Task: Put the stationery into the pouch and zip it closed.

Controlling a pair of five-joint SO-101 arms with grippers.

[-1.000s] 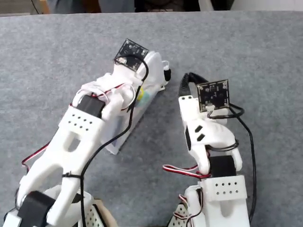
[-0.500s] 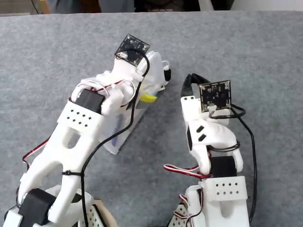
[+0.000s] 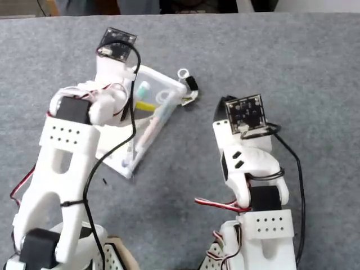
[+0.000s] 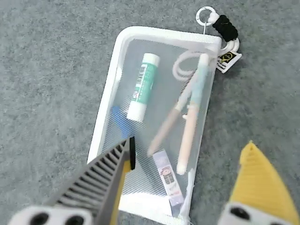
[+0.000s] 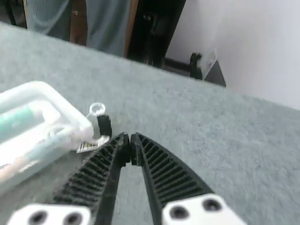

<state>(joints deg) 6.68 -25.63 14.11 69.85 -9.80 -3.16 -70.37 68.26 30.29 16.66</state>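
A: Pouch position?

B: Clear mesh pouch (image 4: 164,34), white edging, flat on the grey bench (image 3: 292,62), lying at a slant under the left arm. Stationery is inside: a white-and-green glue stick (image 4: 143,86), two pale pens (image 4: 190,131) side by side, and a small printed block near the bottom corner. There is something blue by the long edge, too dim to identify.

A: Zip end?

B: A metal ring (image 4: 205,15) and a black cord (image 4: 224,26) stick out of one corner, with a small tag (image 4: 226,58) just beside them. Cannot tell whether the zip is run fully home.

A: Left pincer?

B: Left pincer (image 4: 190,142) hangs above the pouch's lower half, spread wide. The grey jaw is over one long edge, the yellow jaw past the other. Nothing is pinched.

A: Right pincer?

B: Right pincer (image 5: 129,140) is low over the bench, black jaws pressed together and empty. Its tips are near the tag and ring, apart from both.
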